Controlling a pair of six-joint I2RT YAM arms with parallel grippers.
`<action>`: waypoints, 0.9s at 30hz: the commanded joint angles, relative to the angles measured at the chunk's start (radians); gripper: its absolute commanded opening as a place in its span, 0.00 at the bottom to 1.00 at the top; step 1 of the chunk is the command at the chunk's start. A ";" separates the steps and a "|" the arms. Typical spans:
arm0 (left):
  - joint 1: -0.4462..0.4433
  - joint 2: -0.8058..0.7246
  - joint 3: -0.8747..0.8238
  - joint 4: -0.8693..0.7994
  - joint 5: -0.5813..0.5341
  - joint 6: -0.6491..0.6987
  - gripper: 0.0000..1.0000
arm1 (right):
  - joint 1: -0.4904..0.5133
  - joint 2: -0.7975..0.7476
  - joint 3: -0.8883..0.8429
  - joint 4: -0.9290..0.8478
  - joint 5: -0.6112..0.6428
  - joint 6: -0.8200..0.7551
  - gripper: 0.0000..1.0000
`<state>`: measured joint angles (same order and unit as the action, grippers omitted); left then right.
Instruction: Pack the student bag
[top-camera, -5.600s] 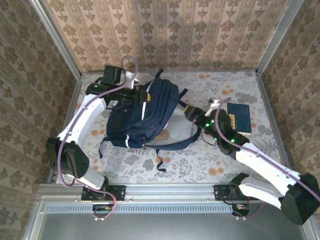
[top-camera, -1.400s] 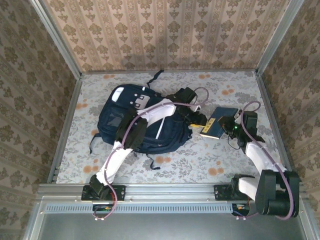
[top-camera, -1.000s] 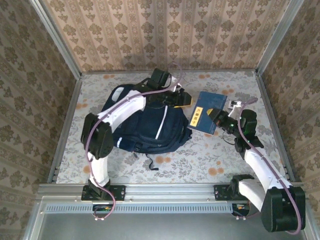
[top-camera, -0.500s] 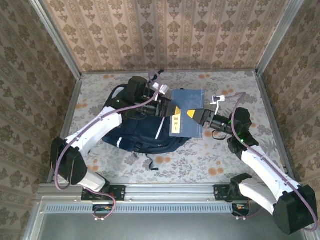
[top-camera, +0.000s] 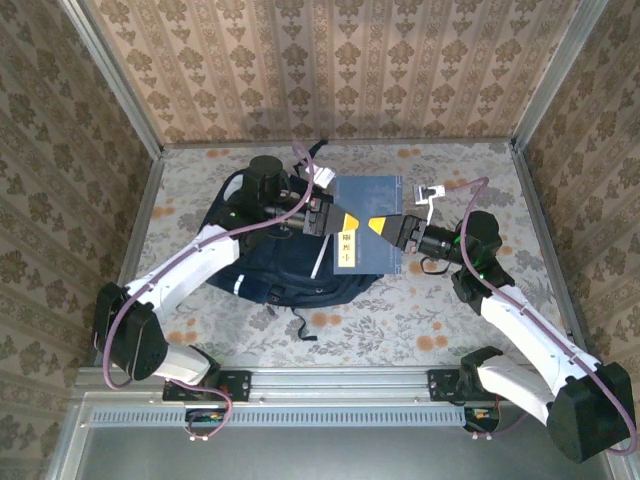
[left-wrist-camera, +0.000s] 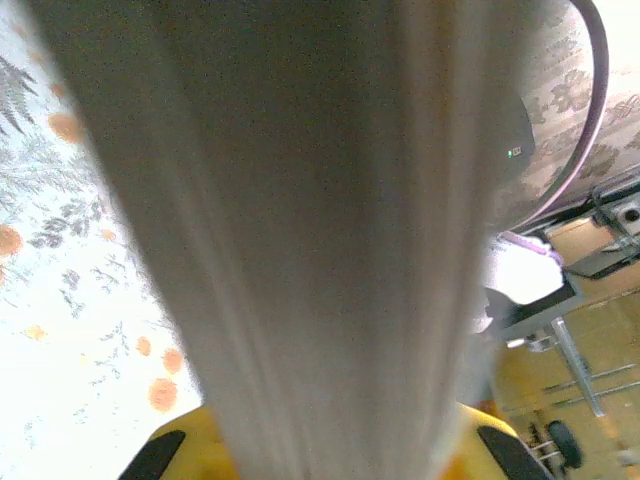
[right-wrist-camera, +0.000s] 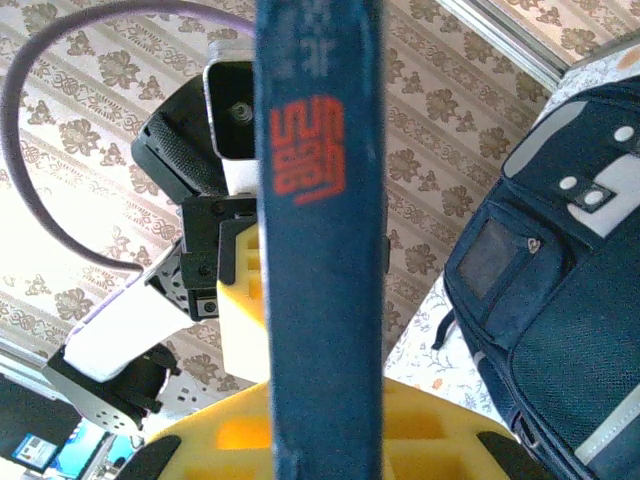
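The student bag (top-camera: 262, 262), navy with pale stripes, lies left of centre on the table and also fills the right side (right-wrist-camera: 560, 300) of the right wrist view. A dark blue book (top-camera: 368, 200) with a yellow label hangs above the bag's right edge, gripped from both sides. My left gripper (top-camera: 338, 222) is shut on its left edge; its wrist view has the grey page edge (left-wrist-camera: 300, 220) running down between the yellow fingers (left-wrist-camera: 180, 452). My right gripper (top-camera: 385, 227) is shut on the right edge, the spine (right-wrist-camera: 318, 250) standing between its pads.
The floral tablecloth (top-camera: 440, 310) lies bare right of and in front of the bag. Wallpapered walls close in the back and sides, and a metal rail (top-camera: 330, 380) runs along the near edge. The bag's black straps (top-camera: 305, 325) trail toward the front.
My right gripper carried the book from the table's right side to above the bag. The left gripper came up to the book's left edge and closed on it.
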<state>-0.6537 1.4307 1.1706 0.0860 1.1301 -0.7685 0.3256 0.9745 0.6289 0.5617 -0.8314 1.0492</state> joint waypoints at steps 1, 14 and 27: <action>-0.004 -0.033 -0.015 0.103 0.052 -0.026 0.00 | 0.005 -0.015 0.026 0.010 -0.014 -0.025 0.00; 0.016 -0.118 -0.129 0.330 -0.267 -0.215 0.00 | 0.157 -0.191 -0.207 0.149 0.517 0.061 0.83; -0.013 -0.130 -0.174 0.396 -0.458 -0.276 0.00 | 0.459 -0.036 -0.229 0.443 0.885 -0.067 0.62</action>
<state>-0.6537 1.3132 0.9989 0.3992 0.7193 -1.0183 0.7574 0.9012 0.3679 0.8875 -0.0616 1.0439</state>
